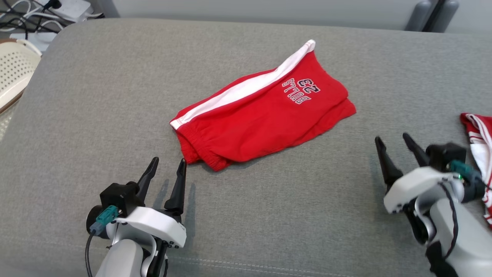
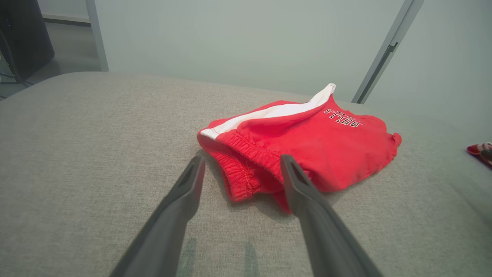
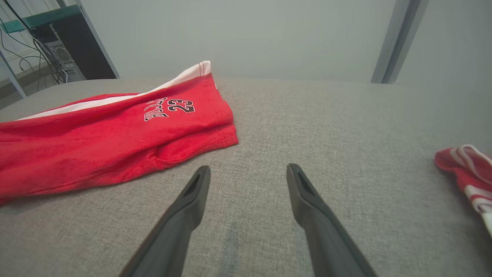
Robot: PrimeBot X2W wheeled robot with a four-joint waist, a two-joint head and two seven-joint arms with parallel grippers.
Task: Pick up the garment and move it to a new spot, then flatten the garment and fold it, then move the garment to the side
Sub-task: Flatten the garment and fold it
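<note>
The garment (image 1: 265,111) is a pair of red shorts with a white side stripe and "BULLS 23" lettering, lying folded in half on the grey cushion. Its elastic waistband faces my left gripper (image 1: 168,161), which stands open just short of it with nothing between its fingers. In the left wrist view the garment's (image 2: 307,142) waistband sits right beyond the left gripper (image 2: 242,165). My right gripper (image 1: 392,140) is open and empty, off the garment's right hem. From the right wrist, the garment (image 3: 107,138) lies to the left of the right gripper (image 3: 248,173).
A second red and white cloth (image 1: 480,142) lies at the cushion's right edge, beside my right wrist, also seen as the striped cloth (image 3: 467,173). A cream perforated basket (image 1: 13,73) stands off the cushion's left side. Cables (image 1: 27,15) lie on the floor at the far left.
</note>
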